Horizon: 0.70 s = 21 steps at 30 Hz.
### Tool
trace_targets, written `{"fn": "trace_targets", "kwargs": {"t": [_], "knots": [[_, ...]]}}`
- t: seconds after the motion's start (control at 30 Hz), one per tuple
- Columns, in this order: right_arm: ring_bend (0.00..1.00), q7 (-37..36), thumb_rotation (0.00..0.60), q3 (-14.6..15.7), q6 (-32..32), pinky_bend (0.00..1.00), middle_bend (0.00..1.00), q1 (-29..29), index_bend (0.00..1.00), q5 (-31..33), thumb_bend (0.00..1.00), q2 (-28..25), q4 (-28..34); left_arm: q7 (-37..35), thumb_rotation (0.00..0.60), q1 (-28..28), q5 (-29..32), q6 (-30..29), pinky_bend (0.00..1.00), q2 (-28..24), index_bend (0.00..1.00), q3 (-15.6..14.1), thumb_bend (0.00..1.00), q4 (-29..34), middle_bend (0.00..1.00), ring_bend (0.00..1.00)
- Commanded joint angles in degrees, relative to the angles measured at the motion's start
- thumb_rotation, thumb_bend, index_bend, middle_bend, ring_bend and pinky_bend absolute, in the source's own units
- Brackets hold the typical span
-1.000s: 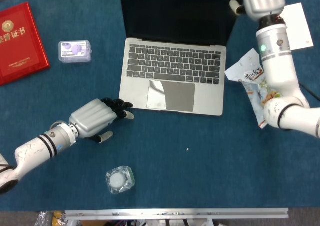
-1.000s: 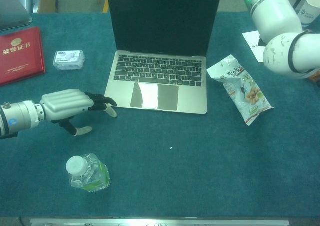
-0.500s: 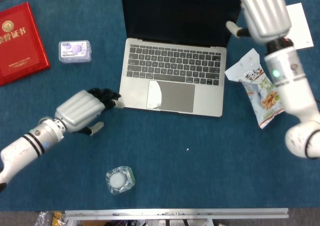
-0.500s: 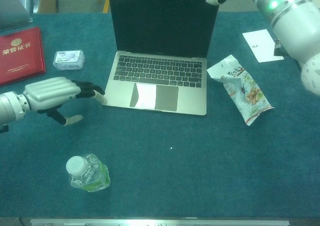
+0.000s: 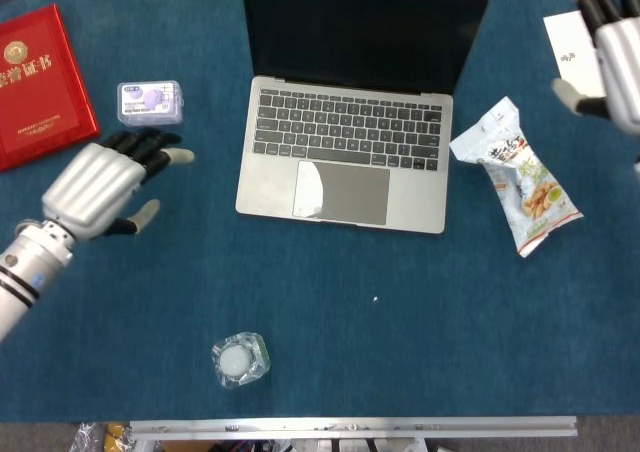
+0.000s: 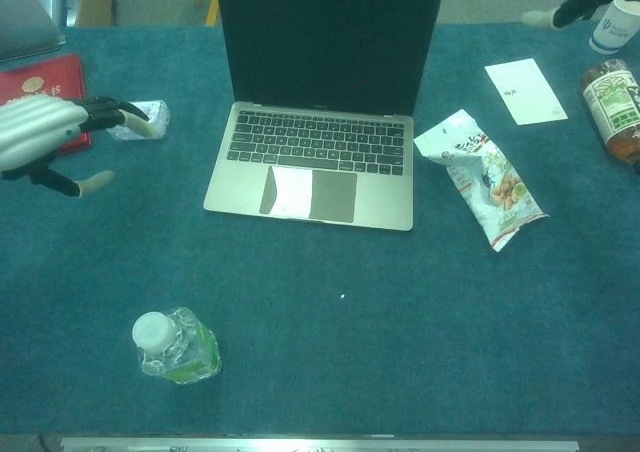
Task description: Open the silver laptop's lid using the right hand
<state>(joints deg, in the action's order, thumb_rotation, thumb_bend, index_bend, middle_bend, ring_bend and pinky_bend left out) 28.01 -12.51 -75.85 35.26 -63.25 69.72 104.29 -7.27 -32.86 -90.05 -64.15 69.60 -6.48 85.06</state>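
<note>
From the head view, the laptop [image 5: 345, 122] sits open at the middle of the desk [image 5: 420, 312], the left robot hand [image 5: 100, 185] hovering empty with fingers apart, well left of it. The right robot hand [image 5: 612, 47] is cut off at the right edge; it is open and empty. From the chest view, a bottle [image 6: 177, 346] lies near the front, a snack bag [image 6: 484, 179] right of the laptop.

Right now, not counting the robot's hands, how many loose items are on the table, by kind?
Laptop: 1
Red booklet: 1
Small plastic box: 1
Water bottle: 1
Snack bag: 1
White card: 1
Jar: 1
Paper cup: 1
Grey container: 1
Total: 9
</note>
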Motion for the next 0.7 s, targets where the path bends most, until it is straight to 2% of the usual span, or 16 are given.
{"fn": "trace_targets", "kwargs": {"t": [0.03,0.3,0.7], "knots": [[0.1,-1.8,0.6,1.8,-1.9,0.19,0.25,-2.8,0.1,-2.0,0.12,-1.9,1.4,0.3,0.6,1.7,1.1,-2.3,0.18,-1.0,0.21,0.9,0.42,0.7,0.15,0.1],[0.1,-7.0,0.6,5.9,-7.1,0.19,0.25,-10.4,0.1,-7.1,0.12,-4.9,2.2,2.1,0.6,6.7,2.7,-9.2,0.18,-3.1,0.21,2.6,0.42,2.4,0.15,0.1],[0.1,-13.1,0.6,9.1,-14.8,0.19,0.25,-20.4,0.1,-10.8,0.12,-5.1,-0.9,1.9,0.6,15.3,7.5,-16.9,0.18,-7.0,0.21,4.0,0.42,3.8,0.15,0.1]]}}
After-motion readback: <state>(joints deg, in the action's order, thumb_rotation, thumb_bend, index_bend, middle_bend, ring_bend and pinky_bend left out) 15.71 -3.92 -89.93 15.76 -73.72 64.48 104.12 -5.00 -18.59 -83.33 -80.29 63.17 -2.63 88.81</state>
